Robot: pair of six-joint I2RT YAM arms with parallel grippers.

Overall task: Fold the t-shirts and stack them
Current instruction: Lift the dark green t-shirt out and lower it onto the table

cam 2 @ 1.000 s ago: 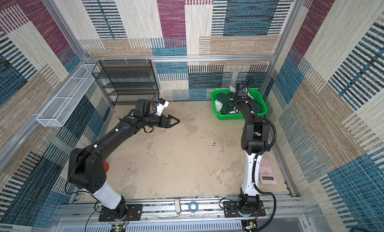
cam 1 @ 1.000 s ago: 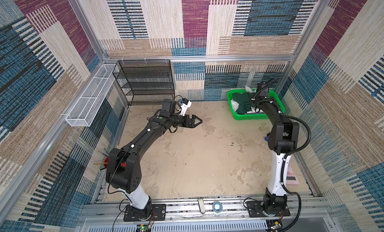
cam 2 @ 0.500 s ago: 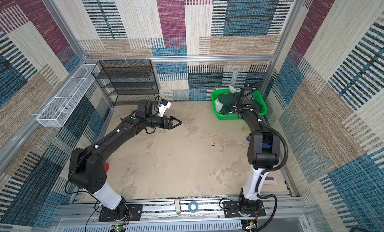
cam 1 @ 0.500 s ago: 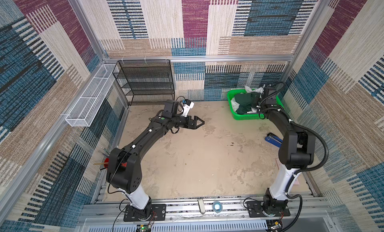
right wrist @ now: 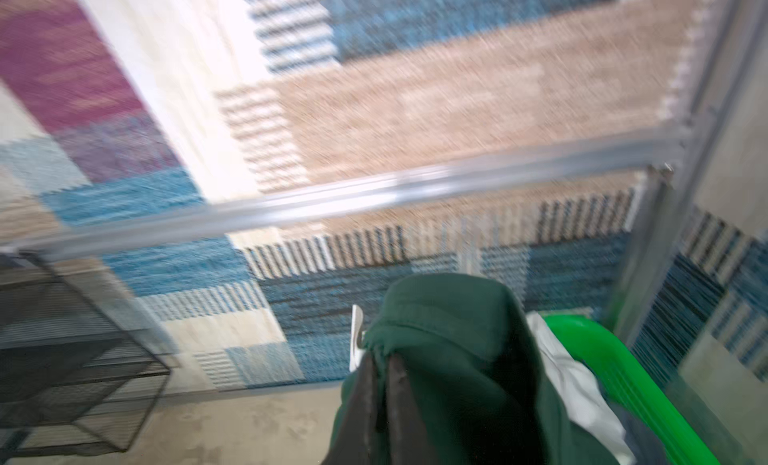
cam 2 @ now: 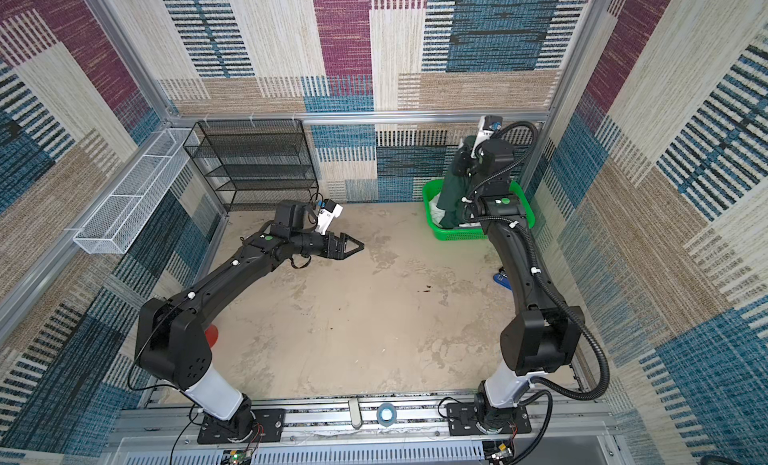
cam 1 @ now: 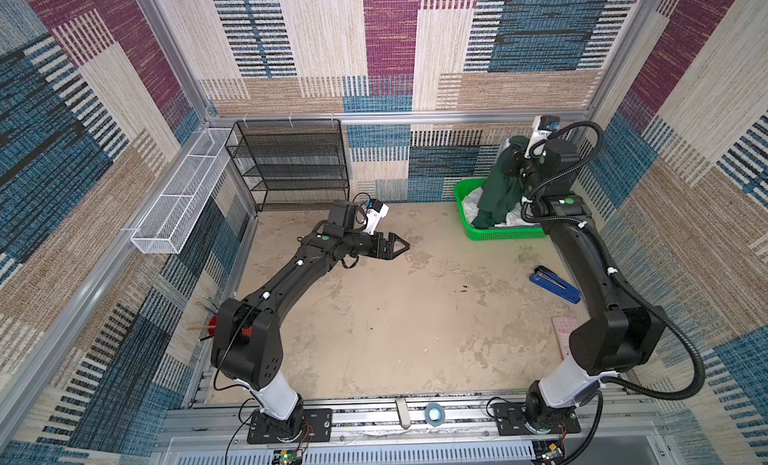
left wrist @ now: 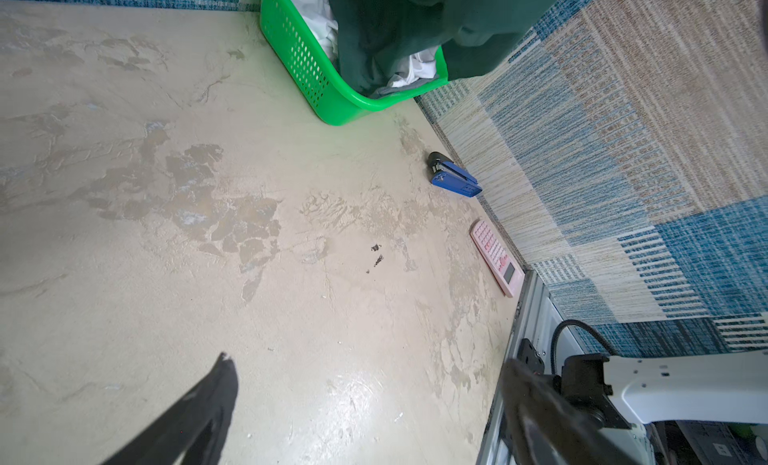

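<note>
One dark green t-shirt (cam 1: 498,192), bunched, seemingly creased | right hand (right wrist: 380,371) clamped on it | left hand (cam 1: 400,247) apart

Bright, even light from above filling both top views, faint soft shadows lying under the arms, wide-angle lenses bending the aluminium frame (cam 1: 415,116) toward the edges, pale glare shining off the tabletop (left wrist: 353,394) in the left wrist view, motion blur smearing the right wrist view, the dark green t-shirt (right wrist: 453,350) showing soft-edged.
</note>
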